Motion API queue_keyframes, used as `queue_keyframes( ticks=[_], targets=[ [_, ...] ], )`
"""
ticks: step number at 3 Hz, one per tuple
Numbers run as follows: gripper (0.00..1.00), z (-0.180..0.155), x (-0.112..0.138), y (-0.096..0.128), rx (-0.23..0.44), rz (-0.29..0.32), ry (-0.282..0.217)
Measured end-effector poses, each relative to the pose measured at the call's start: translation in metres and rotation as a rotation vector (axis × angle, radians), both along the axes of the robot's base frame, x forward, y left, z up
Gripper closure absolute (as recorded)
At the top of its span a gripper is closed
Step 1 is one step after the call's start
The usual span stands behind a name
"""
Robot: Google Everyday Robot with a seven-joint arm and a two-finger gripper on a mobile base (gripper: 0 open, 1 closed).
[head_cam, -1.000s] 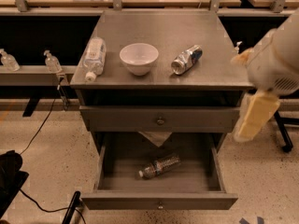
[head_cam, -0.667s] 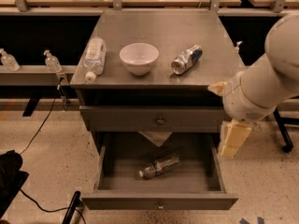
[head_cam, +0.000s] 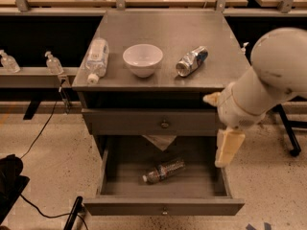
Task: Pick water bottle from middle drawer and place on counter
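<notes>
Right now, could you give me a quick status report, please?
Gripper above the open drawer's right side, off the water bottle. Bottle lying on its side on the drawer floor. Nothing in the way.

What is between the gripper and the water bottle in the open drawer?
Nothing visible. The gripper hangs above the right wall of the open drawer, and the water bottle lies uncovered on the drawer floor, lower and toward the middle.

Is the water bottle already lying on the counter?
No, the water bottle lies on its side inside the open drawer, while the pincer hangs by the drawer's right edge, apart from the bottle.
</notes>
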State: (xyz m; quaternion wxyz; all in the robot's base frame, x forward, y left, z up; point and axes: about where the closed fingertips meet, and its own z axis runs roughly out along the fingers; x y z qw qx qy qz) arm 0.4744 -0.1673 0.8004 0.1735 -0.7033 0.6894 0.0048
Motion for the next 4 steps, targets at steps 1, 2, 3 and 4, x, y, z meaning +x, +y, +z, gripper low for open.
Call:
queue_keyframes(
  ticks=[1,2,3,4],
  targets=[
    [0.00,-0.082,0.001,0.001,0.030,0.094,0.080],
    [0.00,-0.157,0.002,0.004,0.091,0.167,0.104],
    [0.00,-0.191,0.006,0.005,0.125,0.184,0.099],
    [0.00,-0.191,0.006,0.005,0.125,0.184,0.099]
  ],
)
